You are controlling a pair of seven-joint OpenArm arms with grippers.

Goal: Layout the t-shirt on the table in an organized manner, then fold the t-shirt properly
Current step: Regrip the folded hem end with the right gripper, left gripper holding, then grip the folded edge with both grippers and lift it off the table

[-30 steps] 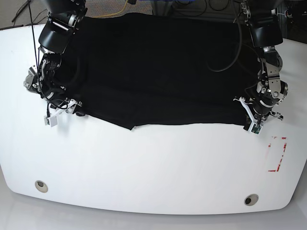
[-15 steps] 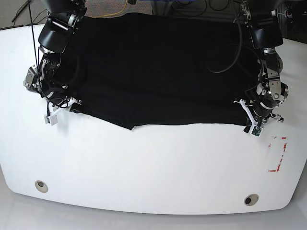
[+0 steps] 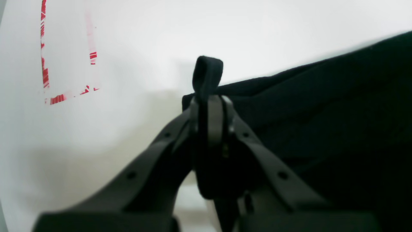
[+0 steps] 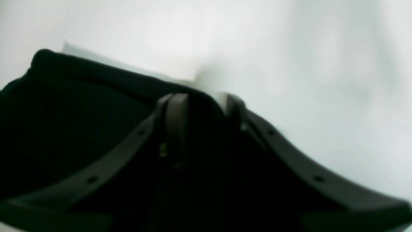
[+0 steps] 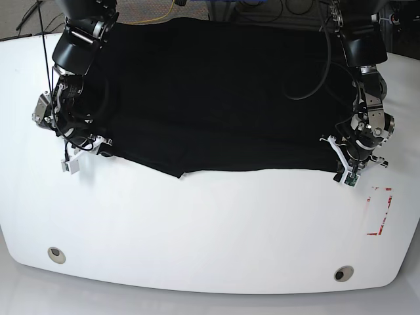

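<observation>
Layout step: black t-shirt (image 5: 216,98) spread over far half of white surface (image 5: 210,230), left pincer (image 3: 208,106) clamped on hem corner near red outline (image 5: 379,210), right pincer (image 4: 196,106) grip unclear around opposite corner; next likely needs even outward pull.

The base view looks down from overhead on the glossy white worktop (image 5: 210,230); both wrist views sit close behind their hands, sharing its black cloth edge.
</observation>
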